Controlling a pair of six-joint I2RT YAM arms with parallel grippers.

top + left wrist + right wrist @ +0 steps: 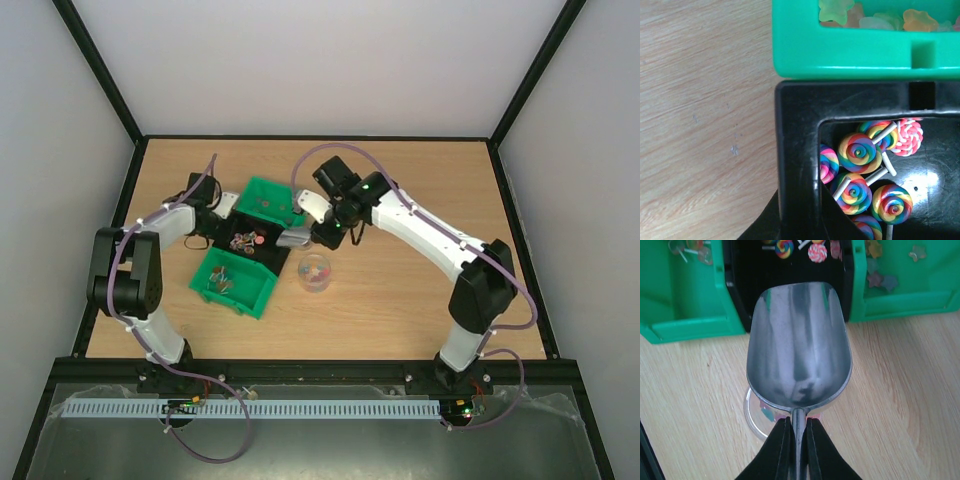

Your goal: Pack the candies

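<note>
The silver scoop (797,345) is being gripped by its thin handle in the right tool (797,424), whose fingers are being pressed narrow on that handle at the bottom of the right wrist view. The bowl is being carried empty. The candies (857,152), swirled lollipop pieces, are lying in the black bin (795,125), which is being flanked by green bins (840,50). In the right wrist view they are being seen at the top edge, straight ahead of the scoop's open lip, and the scoop's long axis is being pointed up the frame at them. The clear jar (754,416) is being partly hidden under the scoop's heel, on the worktop (900,390). The right arm is being judged the nearer, and a forward push along that axis is being called for. The left tool (220,213) is being seen at the black bin's upper-left side in the overhead view; whether it is wide or gripping cannot be told.
</note>
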